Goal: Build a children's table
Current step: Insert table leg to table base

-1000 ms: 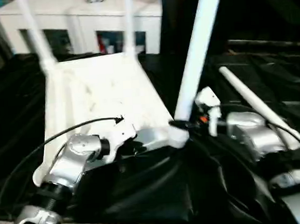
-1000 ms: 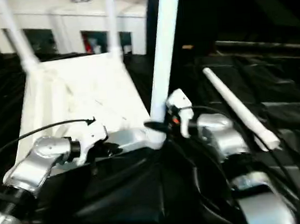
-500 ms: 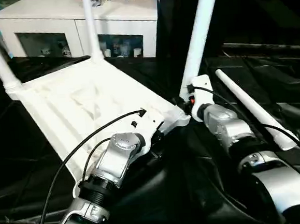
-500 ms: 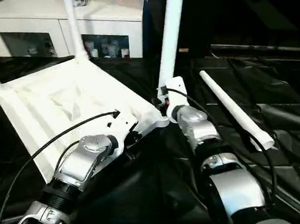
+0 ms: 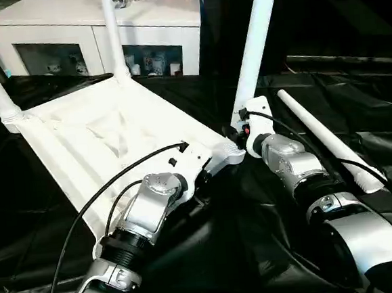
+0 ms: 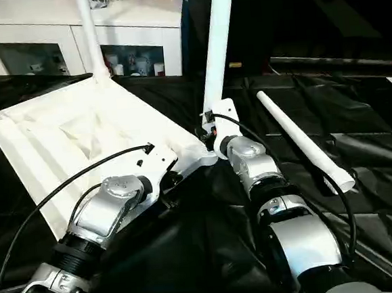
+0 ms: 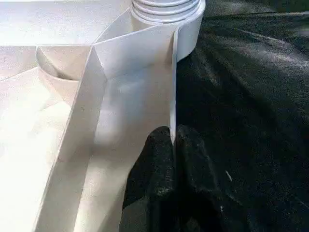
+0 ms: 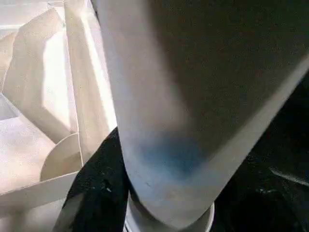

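Seating the third leg in the tabletop corner socket: left claw pinching the tabletop's rim, right claw clasping that leg, fourth leg lying beside the tabletop, next.

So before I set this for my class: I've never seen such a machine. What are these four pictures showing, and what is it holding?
It is a humanoid robot with two silver arms. Two pictures look down from the two eyes of its head camera; the other two come from a camera on each wrist. On a black sheet lies a white plastic rectangular tabletop, upside down, ribs showing. Three long white cylindrical legs stand in its corner sockets; the fourth white leg lies loose on the sheet to the robot's right. The left end effector pinches the tabletop's edge wall between its black fingers. The right end effector is at the base of the nearest upright leg, closed around it. Behind stands a white glass-doored cabinet.
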You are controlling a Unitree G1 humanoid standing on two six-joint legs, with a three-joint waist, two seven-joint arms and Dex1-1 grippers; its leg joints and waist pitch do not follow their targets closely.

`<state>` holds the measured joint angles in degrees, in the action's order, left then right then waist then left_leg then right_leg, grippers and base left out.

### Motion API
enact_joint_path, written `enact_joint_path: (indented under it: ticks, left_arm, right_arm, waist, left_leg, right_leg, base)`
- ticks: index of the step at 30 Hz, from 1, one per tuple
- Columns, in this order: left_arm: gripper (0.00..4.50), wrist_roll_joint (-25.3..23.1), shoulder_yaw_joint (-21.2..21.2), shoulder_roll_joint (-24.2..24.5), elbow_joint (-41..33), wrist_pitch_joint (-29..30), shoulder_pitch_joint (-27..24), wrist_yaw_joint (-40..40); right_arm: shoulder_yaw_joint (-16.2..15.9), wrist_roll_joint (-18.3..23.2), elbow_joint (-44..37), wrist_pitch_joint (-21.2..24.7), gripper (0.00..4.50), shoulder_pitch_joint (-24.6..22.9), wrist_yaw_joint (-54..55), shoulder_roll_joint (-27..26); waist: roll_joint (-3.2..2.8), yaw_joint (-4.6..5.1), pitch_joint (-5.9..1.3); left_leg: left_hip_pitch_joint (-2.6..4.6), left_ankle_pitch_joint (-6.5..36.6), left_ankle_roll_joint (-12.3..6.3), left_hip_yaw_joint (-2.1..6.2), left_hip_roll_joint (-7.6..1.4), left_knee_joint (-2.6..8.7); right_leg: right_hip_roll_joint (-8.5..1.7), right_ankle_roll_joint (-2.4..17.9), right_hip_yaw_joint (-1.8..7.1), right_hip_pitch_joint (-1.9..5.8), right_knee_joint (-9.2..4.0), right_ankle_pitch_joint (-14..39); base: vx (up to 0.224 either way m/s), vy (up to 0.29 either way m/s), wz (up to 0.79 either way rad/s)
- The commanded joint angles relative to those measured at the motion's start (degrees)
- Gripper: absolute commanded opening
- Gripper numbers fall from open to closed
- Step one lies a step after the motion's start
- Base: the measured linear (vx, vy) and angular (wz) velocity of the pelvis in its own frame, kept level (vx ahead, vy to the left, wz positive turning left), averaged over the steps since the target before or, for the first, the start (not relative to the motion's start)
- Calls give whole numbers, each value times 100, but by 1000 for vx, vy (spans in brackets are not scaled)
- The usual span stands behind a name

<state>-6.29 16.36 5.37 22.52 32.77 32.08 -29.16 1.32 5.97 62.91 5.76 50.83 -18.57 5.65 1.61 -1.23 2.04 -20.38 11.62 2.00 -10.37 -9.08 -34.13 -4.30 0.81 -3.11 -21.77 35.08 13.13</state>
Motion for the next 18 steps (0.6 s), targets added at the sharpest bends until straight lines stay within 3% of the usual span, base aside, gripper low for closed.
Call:
enact_joint_path:
  ticks: [1, 3, 4, 9, 12, 15, 17, 18]
  left_arm:
    - [0, 13, -36, -88, -209, -71, 228, 130]
    - [0, 18, -48, -74, -201, -82, 242, 120]
    - [0, 20, -59, -60, -197, -93, 251, 114]
    - [0, 22, -107, 61, -176, -217, 291, 61]
    - [0, 33, -120, 108, -181, -323, 304, 28]
    - [0, 57, -108, 213, -200, -554, 310, -94]
    - [0, 118, -84, 348, -253, -707, 289, -335]
    - [0, 134, -53, 425, -284, -772, 276, -468]
  right_arm:
    - [-154, 33, 670, 412, 261, -340, -462, -422]
    - [-122, 63, 651, 375, 268, -308, -500, -408]
    - [-99, 81, 632, 336, 293, -284, -526, -398]
    - [-34, 132, 495, 222, 338, -174, -782, -344]
    - [15, 127, 428, 170, 354, -138, -913, -310]
    - [14, 139, 267, 87, 384, -139, -1274, -226]
    - [-152, 59, -11, -4, 408, -231, -1656, -70]
    - [-239, 1, -148, -65, 408, -287, -1808, 10]
  waist:
    - [-89, 4, -180]
    - [-95, 2, -176]
    - [-85, -5, -182]
    - [-81, -10, -162]
    - [-83, -15, -163]
    - [-72, -25, -204]
    - [-74, -47, -241]
    - [-74, -47, -241]
  left_leg:
    - [31, 2469, 205, 260, -433, 570]
    - [36, 2431, 183, 243, -433, 561]
    - [21, 2320, 161, 234, -434, 563]
    - [14, 2204, 54, 225, -433, 553]
    - [1, 2064, 25, 218, -445, 555]
    - [-25, 1710, -53, 201, -452, 542]
    - [-48, 1134, -266, 167, -454, 491]
    - [-48, 1134, -266, 167, -454, 491]
  right_leg:
    - [-474, 1017, 288, 58, -568, 1933]
    - [-481, 1098, 296, 48, -571, 1798]
    - [-487, 1138, 297, 73, -559, 1666]
    - [-512, 1102, 296, 70, -589, 1965]
    - [-511, 1135, 295, 79, -575, 1840]
    - [-506, 1247, 291, 124, -522, 1315]
    - [-497, 1447, 277, 166, -440, 490]
    - [-497, 1447, 277, 166, -440, 490]
  base:
    - [0, 0, 0]
    - [0, 0, 0]
    - [0, 0, 0]
    - [0, 0, 0]
    - [0, 0, 0]
    - [0, 0, 0]
    - [0, 0, 0]
    - [0, 0, 0]
